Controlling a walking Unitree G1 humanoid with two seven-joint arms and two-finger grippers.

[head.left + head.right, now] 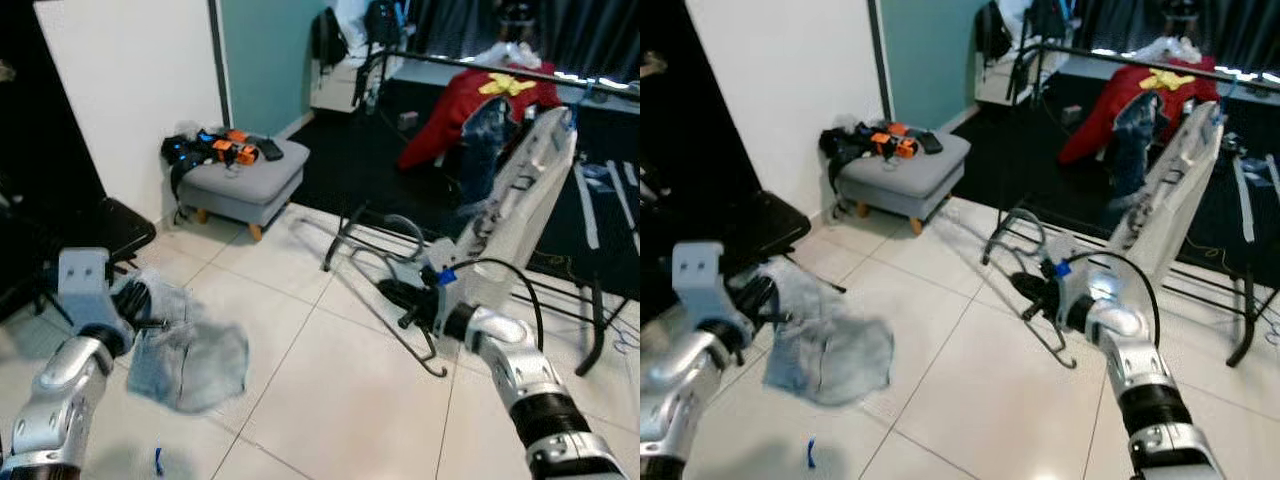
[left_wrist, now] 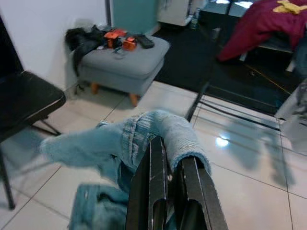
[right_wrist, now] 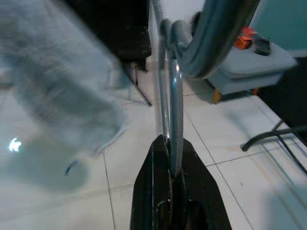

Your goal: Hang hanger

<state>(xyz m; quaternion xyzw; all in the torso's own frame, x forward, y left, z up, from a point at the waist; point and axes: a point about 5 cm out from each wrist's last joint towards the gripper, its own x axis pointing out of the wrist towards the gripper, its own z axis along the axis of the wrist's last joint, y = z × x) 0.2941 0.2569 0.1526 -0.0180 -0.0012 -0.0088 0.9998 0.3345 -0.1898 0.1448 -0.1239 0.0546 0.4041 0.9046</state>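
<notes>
My right gripper (image 1: pixel 403 296) is shut on a thin dark metal hanger (image 1: pixel 425 352), held low over the white tiles in front of the clothes rack. In the right wrist view the hanger's wire (image 3: pixel 171 105) runs straight up out of the closed fingers (image 3: pixel 158 182). My left gripper (image 1: pixel 140 306) is shut on the waistband of a light blue denim garment (image 1: pixel 192 362) that hangs clear of the floor. The left wrist view has the denim band (image 2: pixel 168 129) draped over the black fingers (image 2: pixel 152 187). Hanger and garment are a few tens of centimetres apart.
A grey ottoman (image 1: pixel 252 178) with black and orange items stands by the white wall. A black chair (image 1: pixel 112 228) is at my left. Behind the hanger stand a clothes rack with a red garment (image 1: pixel 478 98), a hanging white shirt (image 1: pixel 525 195) and black rack feet (image 1: pixel 592 335).
</notes>
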